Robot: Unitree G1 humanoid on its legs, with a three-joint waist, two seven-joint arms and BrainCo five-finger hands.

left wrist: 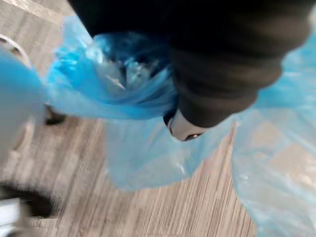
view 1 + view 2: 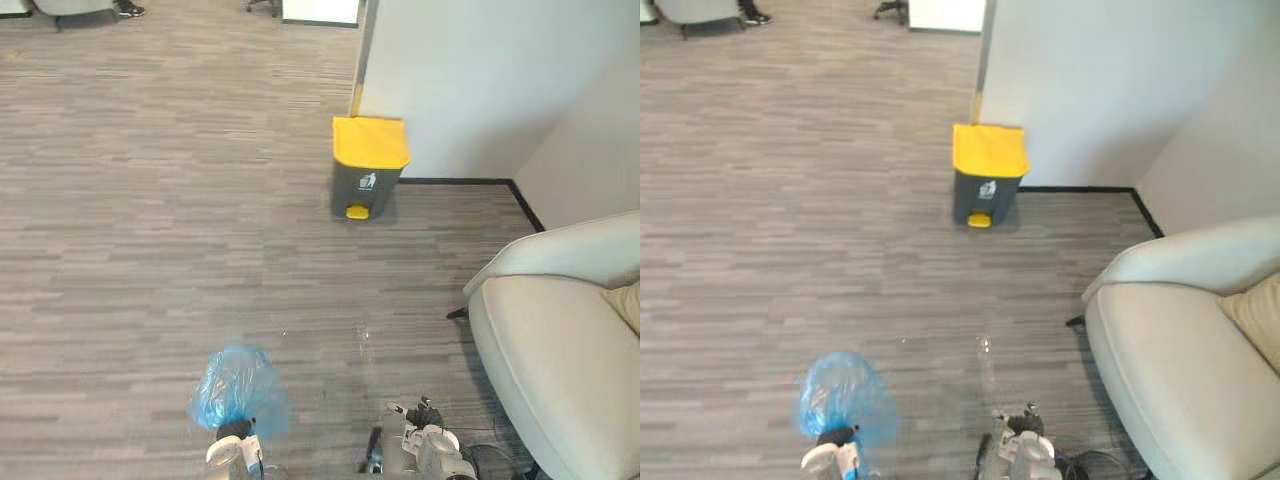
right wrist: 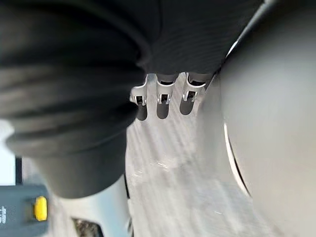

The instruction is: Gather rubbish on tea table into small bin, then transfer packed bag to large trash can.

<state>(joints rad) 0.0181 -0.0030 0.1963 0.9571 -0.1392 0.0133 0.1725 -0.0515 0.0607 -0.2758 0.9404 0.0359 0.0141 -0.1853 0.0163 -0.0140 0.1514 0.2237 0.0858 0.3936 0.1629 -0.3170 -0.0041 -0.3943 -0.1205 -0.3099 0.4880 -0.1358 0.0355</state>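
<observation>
Left wrist view: blue bag (image 1: 133, 148) is bunched up tight against the left hand (image 1: 183, 129), thin see-through plastic spreading out past the dark cover, with some pale crumpled stuff showing inside it. How far that hand is closed, cannot tell, since the plastic and the cover hide the grip. In the eye views the bag sits at the robot's left hand, low in front, over the floor (image 2: 150, 220). The right hand (image 3: 166, 94) is low on the robot's right; in its wrist view its fingers (image 3: 141, 101) hang loose and apart with nothing in them. The large trash can (image 2: 367, 170) is well apart from the bag, straight ahead and a bit to the right. It has a grey body, a yellow lid (image 2: 370, 142) that is down, and a yellow pedal (image 2: 356, 211) at the foot. It stands just beside the white wall (image 2: 470, 80), near where the black skirting (image 2: 460, 181) starts. A cream armchair (image 2: 560, 360) is on the right, near the right hand. A person's shoe (image 2: 128, 9) shows far off at the top edge.
</observation>
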